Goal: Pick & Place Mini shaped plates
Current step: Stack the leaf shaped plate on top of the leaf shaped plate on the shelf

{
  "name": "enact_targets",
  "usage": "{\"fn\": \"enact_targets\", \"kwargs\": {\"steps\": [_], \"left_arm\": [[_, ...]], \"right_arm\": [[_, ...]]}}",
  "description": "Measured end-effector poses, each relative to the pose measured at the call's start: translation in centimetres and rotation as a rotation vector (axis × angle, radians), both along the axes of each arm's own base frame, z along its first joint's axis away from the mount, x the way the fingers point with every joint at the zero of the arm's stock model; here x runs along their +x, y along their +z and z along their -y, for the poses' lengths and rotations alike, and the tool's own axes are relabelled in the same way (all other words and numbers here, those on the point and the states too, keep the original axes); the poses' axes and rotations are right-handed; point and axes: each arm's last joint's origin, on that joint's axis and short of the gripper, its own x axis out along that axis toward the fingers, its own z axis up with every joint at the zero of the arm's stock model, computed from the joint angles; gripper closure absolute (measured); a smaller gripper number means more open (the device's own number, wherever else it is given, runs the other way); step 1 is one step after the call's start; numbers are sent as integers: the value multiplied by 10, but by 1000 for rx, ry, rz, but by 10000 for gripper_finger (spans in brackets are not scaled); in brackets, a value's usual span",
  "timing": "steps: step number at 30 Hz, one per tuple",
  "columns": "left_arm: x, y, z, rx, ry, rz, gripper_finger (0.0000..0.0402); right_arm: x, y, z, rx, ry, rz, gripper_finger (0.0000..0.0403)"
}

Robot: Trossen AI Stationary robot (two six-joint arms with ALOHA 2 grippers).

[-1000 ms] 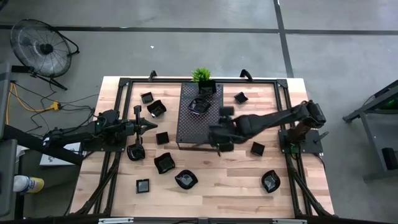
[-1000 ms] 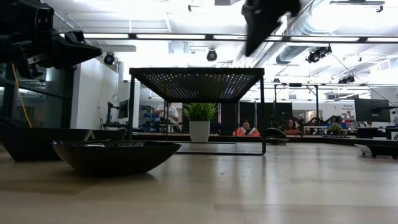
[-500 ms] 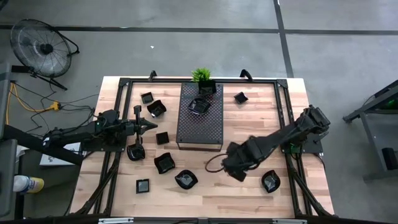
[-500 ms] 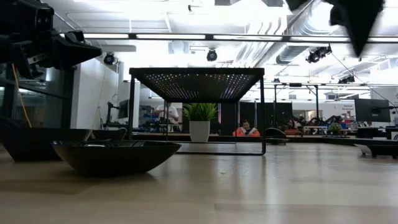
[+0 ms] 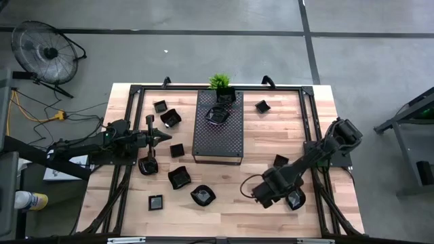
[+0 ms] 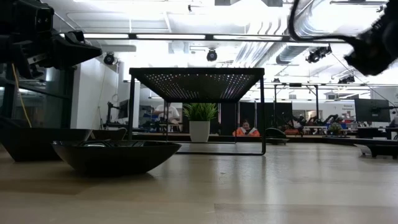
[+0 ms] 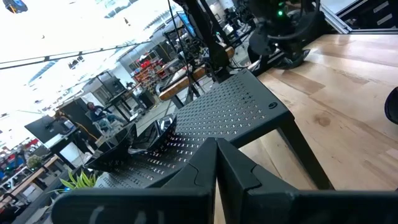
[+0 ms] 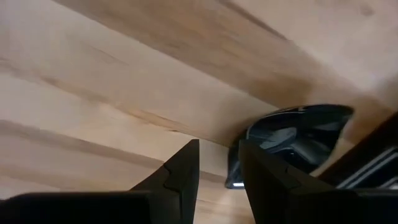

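Note:
Several small glossy black mini plates lie scattered on the wooden table. One sits at the near right (image 5: 295, 198), one (image 5: 280, 161) farther in, one (image 5: 203, 195) near the middle, and one (image 5: 217, 115) rests on the perforated tray (image 5: 218, 139). My right gripper (image 5: 263, 196) hangs just left of the near-right plate, pointing down, with a narrow gap between its fingers. The right wrist view shows that gripper (image 8: 219, 168) and the plate (image 8: 298, 134) beside it, apart. My left gripper (image 5: 167, 137) waits left of the tray, shut (image 7: 216, 163).
A small green plant (image 5: 219, 83) stands at the tray's far end. More plates lie on the left half (image 5: 179, 178), (image 5: 148, 165), (image 5: 170, 118). In the low view one plate (image 6: 115, 155) fills the foreground. A plate lies between the tray and the near edge.
My right gripper has swung from over the tray's near end toward the table's near right, ending beside the near-right plate. No plate has moved.

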Motion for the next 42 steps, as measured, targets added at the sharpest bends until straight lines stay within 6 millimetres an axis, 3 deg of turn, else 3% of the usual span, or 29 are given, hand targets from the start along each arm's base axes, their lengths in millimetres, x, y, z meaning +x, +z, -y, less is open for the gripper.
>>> {"fn": "enact_targets", "kwargs": {"steps": [16, 33, 42], "left_arm": [[0, 0, 0, 0, 0, 0, 400], [0, 0, 0, 0, 0, 0, 400], [0, 0, 0, 0, 0, 0, 400]], "right_arm": [[-5, -15, 0, -74, -85, -32, 291], [-15, -19, -6, -123, -166, -142, 208], [-15, -20, -9, -123, -198, -134, 214]]}}
